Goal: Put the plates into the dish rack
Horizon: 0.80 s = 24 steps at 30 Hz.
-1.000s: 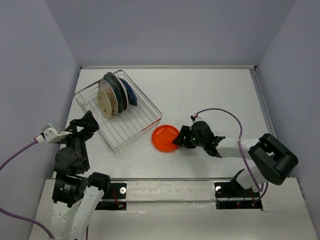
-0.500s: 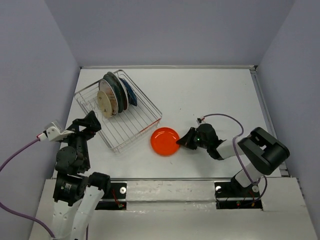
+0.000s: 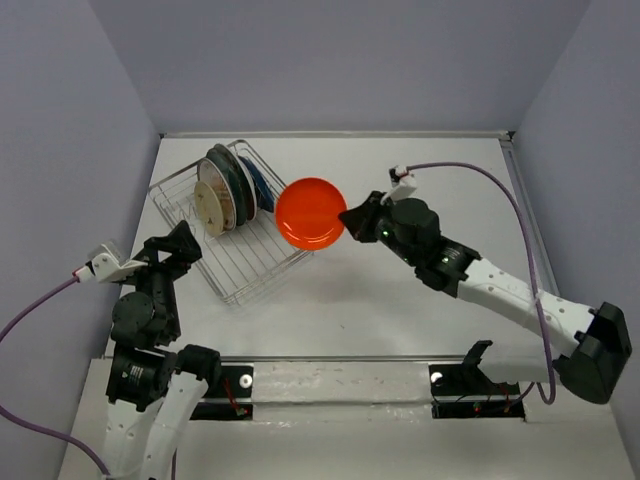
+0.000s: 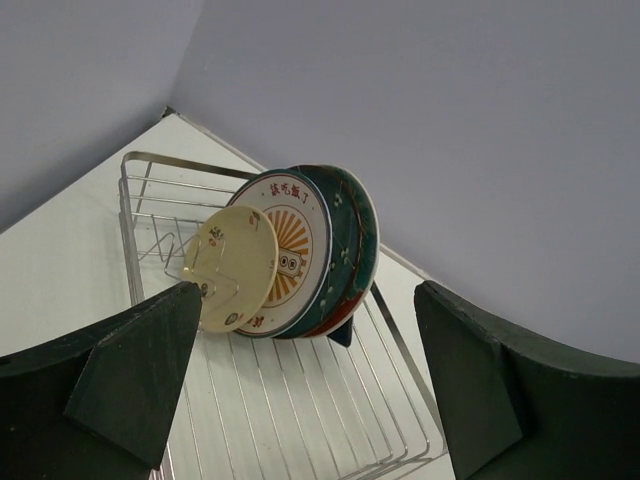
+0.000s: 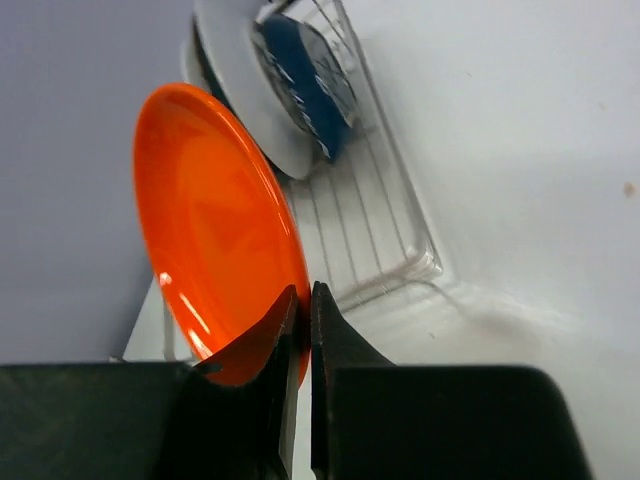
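The left end effector (image 3: pixel 178 246) hangs with jaws spread wide and empty just beside the rack's near-left side, and its wrist camera looks into the basket. The rack (image 3: pixel 262 262) sits at the back left of the bench (image 3: pixel 400 320). Plates stand on edge, packed together, at its far end: a cream plate (image 4: pixel 236 281) in front, an emblem plate (image 4: pixel 298 246) behind it, a teal plate (image 4: pixel 355 232) next and a blue plate (image 5: pixel 303 82) at the back. They overlap too closely for a sure count, but it looks like five are loaded, with the near rows of tines unused. The orange plate (image 3: pixel 311 212) is the one left. It is in the air, still roughly level, at the rack's right rim. The right end effector (image 3: pixel 350 222) is clamped on its lower right rim, and the wrist view shows both fingers (image 5: pixel 325 340) pinching the edge. Half a second ago this plate lay flat on the bench near the rack's near corner, with the end effector low at its right edge. It has since been lifted and carried toward the rack. The left arm has not shifted.
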Each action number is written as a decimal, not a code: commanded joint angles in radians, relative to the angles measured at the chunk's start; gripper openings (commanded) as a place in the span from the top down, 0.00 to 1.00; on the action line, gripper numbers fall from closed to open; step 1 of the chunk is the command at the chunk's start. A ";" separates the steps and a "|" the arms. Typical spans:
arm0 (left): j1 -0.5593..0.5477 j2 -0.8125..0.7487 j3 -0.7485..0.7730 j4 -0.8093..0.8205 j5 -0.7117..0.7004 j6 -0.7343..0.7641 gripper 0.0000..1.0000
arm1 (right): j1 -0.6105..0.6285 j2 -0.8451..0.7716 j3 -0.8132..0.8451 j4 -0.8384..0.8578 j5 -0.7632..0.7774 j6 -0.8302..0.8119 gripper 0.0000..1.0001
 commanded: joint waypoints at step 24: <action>-0.018 -0.006 0.047 -0.035 -0.244 -0.083 0.01 | 0.398 1.479 1.855 0.011 0.850 -0.819 0.93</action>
